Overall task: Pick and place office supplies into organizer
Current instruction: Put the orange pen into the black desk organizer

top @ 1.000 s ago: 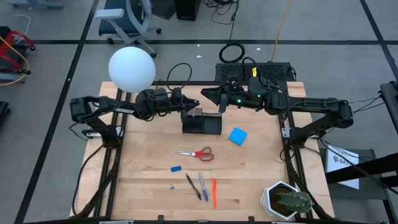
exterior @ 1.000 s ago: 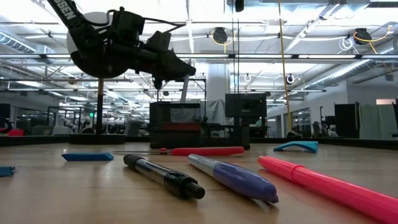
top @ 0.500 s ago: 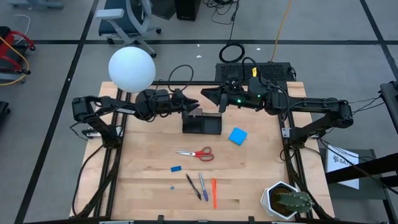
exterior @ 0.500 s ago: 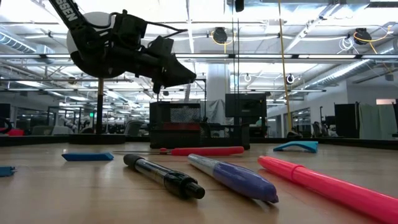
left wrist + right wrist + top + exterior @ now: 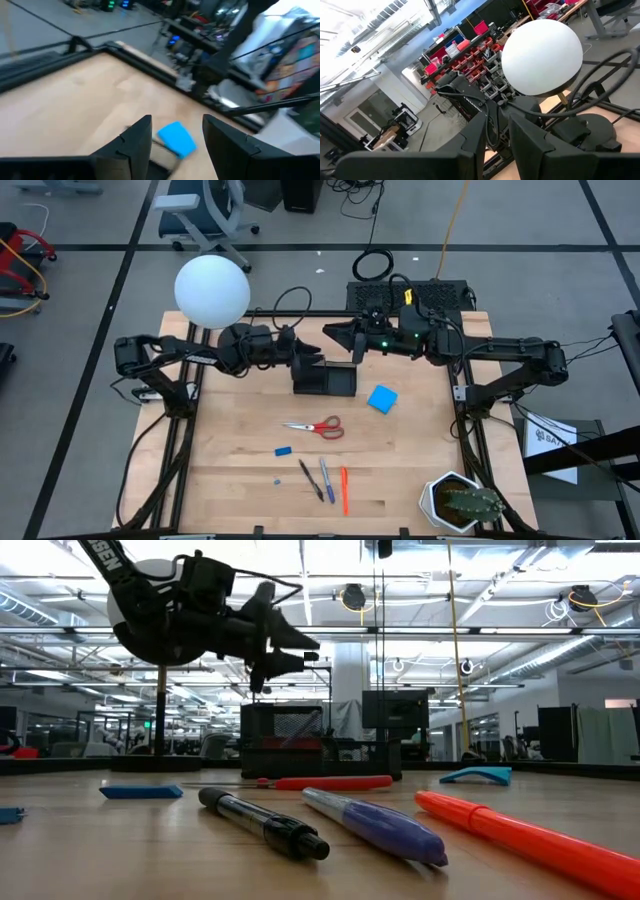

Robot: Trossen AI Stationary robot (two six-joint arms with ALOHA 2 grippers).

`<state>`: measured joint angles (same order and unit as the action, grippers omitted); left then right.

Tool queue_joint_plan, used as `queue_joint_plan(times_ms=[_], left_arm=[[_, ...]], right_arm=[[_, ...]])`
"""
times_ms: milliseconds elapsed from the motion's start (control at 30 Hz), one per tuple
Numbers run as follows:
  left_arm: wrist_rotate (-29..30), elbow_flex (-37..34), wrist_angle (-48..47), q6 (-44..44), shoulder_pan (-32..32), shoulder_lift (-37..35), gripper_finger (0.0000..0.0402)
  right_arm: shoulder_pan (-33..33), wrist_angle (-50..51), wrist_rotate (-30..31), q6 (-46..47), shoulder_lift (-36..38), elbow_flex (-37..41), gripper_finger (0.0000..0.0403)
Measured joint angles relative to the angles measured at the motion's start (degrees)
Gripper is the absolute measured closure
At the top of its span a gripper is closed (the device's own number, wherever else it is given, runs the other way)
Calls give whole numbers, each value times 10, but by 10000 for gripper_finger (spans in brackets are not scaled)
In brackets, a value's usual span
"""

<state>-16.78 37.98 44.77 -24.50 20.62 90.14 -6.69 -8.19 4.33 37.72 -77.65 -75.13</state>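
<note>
The left end effector (image 5: 312,357) hovers wide and empty above the small black compartmented organizer (image 5: 324,378), apparently just past a drop. Red-handled scissors (image 5: 315,426) lie nearer the counter's front, likely next. The right end effector (image 5: 330,332) waits behind, narrow.

On the near part of the wooden counter (image 5: 120,860) lie three pens side by side: a black pen (image 5: 262,823), a blue pen (image 5: 375,826) and an orange pen (image 5: 520,840). Beyond them are a flat blue piece (image 5: 140,792), the red scissors handles (image 5: 330,782) and a bright blue pad (image 5: 477,776). The black organizer (image 5: 320,740) stands towards the far edge. Above it hangs the left end effector (image 5: 300,647), fingers apart, apparently holding nothing. A white lamp globe (image 5: 150,625) shows behind the arm.
</note>
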Motion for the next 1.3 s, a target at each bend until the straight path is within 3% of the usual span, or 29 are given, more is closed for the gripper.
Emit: queue_joint_plan(times_ms=[300, 567, 900, 1100, 1300], left_arm=[[-31, 0, 8, -17, -30, -76, 220], [-27, 0, -69, -18, -48, -186, 220], [-5, 0, -167, -26, -83, -301, 220], [16, 0, -187, -46, -103, -324, 220], [20, 0, -193, -77, -120, -324, 220]], right_arm=[[1, 3, -1, -24, 0, 0, 328], [1, -10, -32, -29, 0, 0, 328], [1, -13, -159, -55, 0, 0, 328], [3, -12, -232, -71, 0, 0, 328], [28, -10, -258, -101, 0, 0, 327]])
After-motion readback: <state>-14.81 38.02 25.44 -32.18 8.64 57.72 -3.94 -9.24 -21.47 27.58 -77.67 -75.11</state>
